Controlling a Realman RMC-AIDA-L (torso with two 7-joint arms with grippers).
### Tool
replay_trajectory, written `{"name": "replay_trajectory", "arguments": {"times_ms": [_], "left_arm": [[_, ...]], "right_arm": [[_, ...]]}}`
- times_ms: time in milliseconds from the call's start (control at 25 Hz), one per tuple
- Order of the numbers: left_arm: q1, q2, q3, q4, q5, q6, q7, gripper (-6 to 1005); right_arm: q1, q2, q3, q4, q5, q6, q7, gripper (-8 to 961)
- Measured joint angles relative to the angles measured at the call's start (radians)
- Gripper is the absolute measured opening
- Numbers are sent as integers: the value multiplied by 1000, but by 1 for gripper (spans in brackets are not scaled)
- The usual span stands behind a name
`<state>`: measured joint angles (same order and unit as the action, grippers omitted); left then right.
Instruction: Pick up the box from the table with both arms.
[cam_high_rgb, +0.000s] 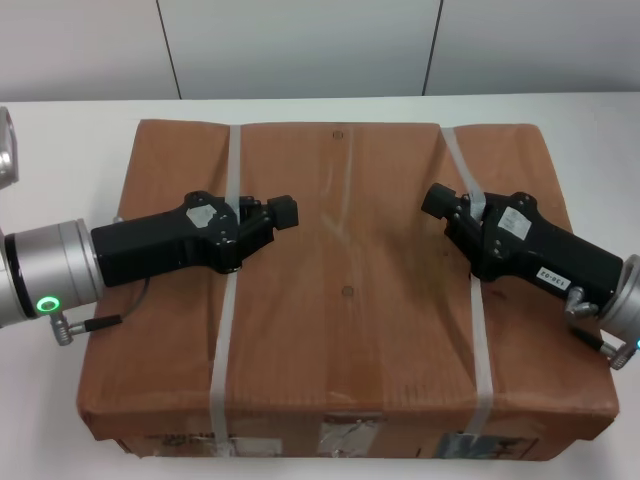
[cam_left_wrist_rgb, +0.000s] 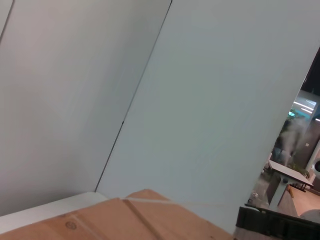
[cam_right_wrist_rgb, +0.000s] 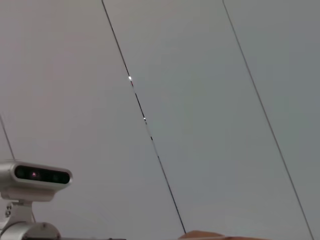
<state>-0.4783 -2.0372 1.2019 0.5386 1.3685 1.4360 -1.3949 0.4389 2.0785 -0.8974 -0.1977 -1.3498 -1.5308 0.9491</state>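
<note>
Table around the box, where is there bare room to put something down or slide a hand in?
The white table is bare left of the box, along the strip behind it by the wall, and right of it. Over the box top it is crowded: the left gripper and right gripper point inward, leaving only the middle between them free.

The box (cam_high_rgb: 345, 290) is a large flat rectangle in brown paper, lying flat on the white surface (cam_high_rgb: 60, 150). Two whitish straps (cam_high_rgb: 225, 330) cross its top from 12 to 6 o'clock. Labels show on its 6 o'clock side, and the paper is creased.
</note>
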Motion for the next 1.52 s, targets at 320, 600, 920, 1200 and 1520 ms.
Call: {"name": "replay_trajectory", "arguments": {"times_ms": [320,600,920,1200,1520], "left_arm": [[0,0,1,0,-3,7,1,58],[0,0,1,0,-3,7,1,58],[0,0,1,0,-3,7,1,58],[0,0,1,-1,-3,5,3,57],[0,0,1,-6,-3,1,6,58]], "right_arm": [[-3,0,0,0,0,-21,-20,21],[-3,0,0,0,0,-22,-20,21],[-3,0,0,0,0,-22,-20,22],[-3,0,0,0,0,-5,-21,22],[-3,0,0,0,0,-2,-22,22]]}}
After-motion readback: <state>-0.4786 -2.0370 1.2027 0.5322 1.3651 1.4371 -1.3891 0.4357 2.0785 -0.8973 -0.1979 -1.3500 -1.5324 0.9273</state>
